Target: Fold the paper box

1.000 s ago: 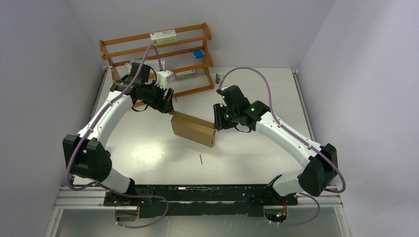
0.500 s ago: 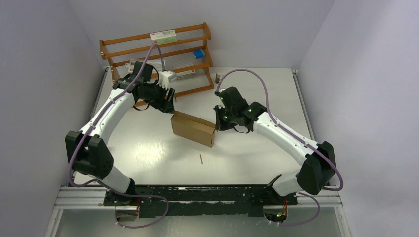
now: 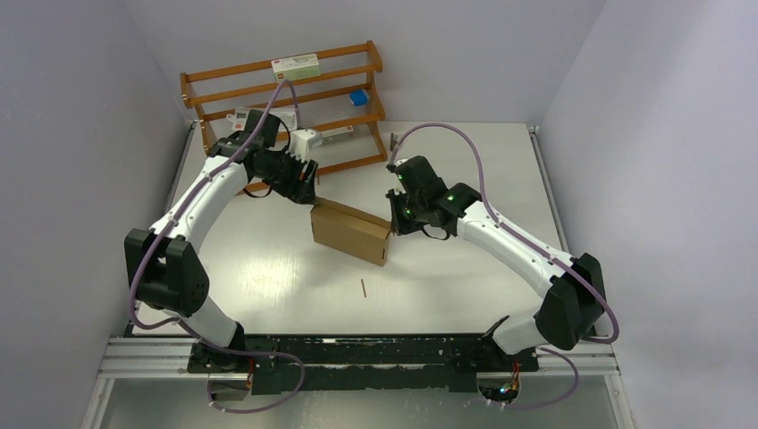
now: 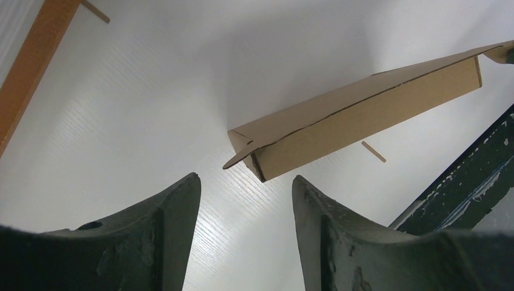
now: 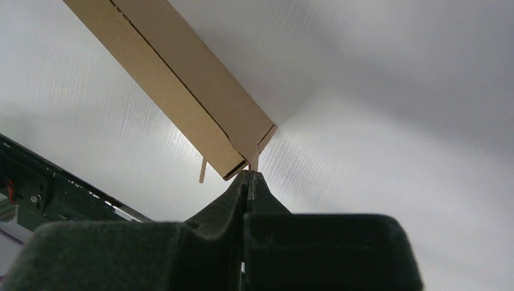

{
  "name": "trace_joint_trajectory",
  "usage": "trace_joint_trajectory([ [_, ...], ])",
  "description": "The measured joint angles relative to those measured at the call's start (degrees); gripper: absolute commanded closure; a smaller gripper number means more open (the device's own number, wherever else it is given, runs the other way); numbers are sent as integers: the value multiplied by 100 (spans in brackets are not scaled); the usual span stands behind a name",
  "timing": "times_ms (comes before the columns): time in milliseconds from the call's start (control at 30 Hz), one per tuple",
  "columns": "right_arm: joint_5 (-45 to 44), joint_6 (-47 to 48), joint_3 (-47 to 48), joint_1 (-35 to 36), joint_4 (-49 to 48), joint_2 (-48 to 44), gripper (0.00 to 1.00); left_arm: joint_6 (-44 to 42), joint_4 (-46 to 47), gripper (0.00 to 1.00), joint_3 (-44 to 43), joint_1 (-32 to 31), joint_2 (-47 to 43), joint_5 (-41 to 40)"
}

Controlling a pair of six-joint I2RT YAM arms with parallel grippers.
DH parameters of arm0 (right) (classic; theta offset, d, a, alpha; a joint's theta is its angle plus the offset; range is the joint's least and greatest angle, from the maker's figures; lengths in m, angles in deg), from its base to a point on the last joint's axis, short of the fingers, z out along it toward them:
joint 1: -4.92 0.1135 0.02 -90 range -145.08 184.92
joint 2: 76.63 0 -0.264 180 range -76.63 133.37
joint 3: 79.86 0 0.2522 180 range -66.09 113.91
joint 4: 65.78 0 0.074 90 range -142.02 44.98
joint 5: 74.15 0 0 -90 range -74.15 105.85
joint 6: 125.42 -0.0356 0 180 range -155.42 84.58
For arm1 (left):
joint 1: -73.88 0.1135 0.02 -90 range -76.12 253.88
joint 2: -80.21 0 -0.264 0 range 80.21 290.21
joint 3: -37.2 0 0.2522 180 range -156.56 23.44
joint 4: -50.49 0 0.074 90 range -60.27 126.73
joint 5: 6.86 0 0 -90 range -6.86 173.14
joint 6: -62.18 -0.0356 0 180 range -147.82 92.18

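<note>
box (image 3: 350,232) stood on the bench (image 3: 465,170) in front of the rack (image 3: 277,89). right hand (image 5: 248,174) was pinched shut on its end flap (image 5: 256,159); left hand (image 4: 245,179) hung open, empty, between rack and box. a hard tug might tear the flap.

Box (image 3: 350,234): plain brown cardboard, folded into a shallow closed rectangle, standing on a narrow side mid-table, long axis slanting from far left to near right, small end tabs sticking out.
</note>
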Motion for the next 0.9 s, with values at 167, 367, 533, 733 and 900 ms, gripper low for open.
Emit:
trace_joint_trajectory([
  [167,20,136,13,0,4,0,100,-127,4,37,-2,-4,103,0],
  [367,57,260,17,2,9,0,100,-439,11,41,-2,-4,243,142],
  [533,63,326,48,2,55,11,100,-603,11,49,-2,-22,391,197],
  [733,63,404,79,2,85,37,100,-763,39,72,-2,-46,426,411],
  [900,57,452,127,7,129,74,100,-815,76,86,-2,-52,426,529],
])
